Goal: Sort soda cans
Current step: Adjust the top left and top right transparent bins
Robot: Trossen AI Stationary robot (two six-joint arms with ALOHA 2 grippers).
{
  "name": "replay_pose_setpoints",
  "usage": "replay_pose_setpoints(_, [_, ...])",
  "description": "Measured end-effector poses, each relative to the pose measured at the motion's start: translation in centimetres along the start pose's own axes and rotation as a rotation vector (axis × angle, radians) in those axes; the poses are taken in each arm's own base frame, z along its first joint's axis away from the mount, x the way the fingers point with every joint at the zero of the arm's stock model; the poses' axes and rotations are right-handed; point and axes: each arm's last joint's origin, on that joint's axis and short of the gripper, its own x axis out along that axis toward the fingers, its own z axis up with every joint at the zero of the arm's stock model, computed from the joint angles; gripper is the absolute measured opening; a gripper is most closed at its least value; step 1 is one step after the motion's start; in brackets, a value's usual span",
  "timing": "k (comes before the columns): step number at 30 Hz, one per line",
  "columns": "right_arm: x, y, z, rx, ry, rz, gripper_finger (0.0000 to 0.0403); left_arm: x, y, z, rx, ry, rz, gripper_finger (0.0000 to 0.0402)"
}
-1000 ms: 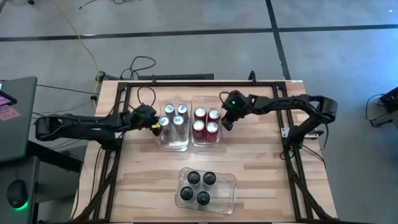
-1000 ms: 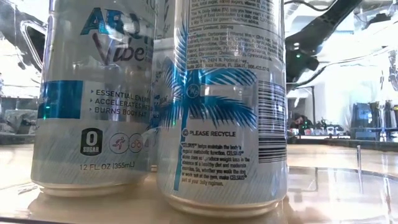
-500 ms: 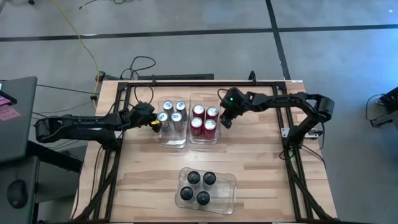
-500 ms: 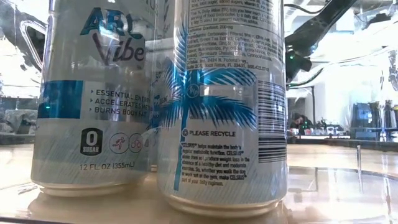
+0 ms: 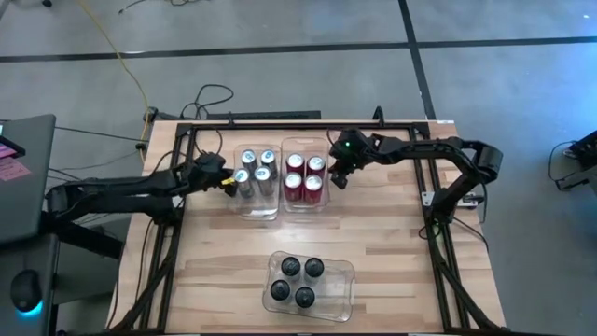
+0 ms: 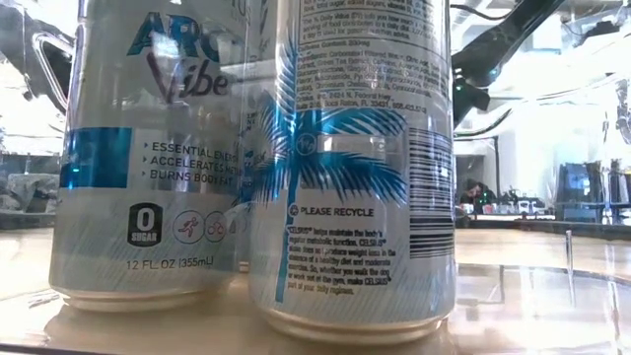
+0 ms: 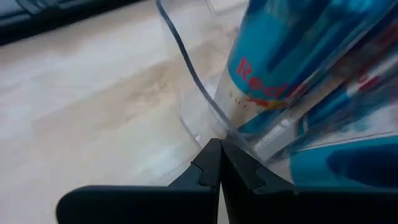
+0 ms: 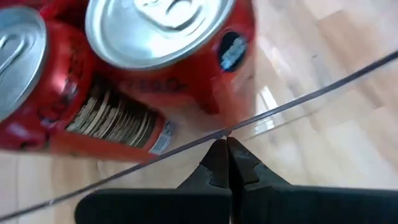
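Cans binned by colour, both grippers clenched at bin walls
L gripper (image 5: pixel 227 183) pinching blue cans' (image 5: pixel 254 171) bin (image 5: pixel 258 212) wall; R gripper (image 5: pixel 338 179) on red cans' (image 5: pixel 303 176) bin (image 5: pixel 305 207); black cans (image 5: pixel 297 280) well away

The left hand (image 7: pixel 219 163) sits low over the pale wooden tabletop (image 7: pixel 93 106), its two dark fingers (image 7: pixel 205 171) pressed together with no gap, their tips at the rim of a clear plastic bin (image 7: pixel 186 68). Through the bin's curved wall stands a blue and silver soda can (image 7: pixel 280 68) with red lettering. More blue cans (image 7: pixel 348 168) blur just beside it.
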Motion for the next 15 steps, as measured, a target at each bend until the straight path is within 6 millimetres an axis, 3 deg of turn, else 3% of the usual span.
replay_pose_setpoints(7, [0.1,0.6,-0.7,0.006,0.068,0.015,0.0000,-1.8,0.4,0.6,-0.029,-0.080,-0.021,0.0000])
replay_pose_setpoints(15, [-2.8,-3.0,0.6,0.139,-0.057,-0.092,0.0000,-2.8,0.7,0.7,-0.036,-0.105,-0.034,0.0000])
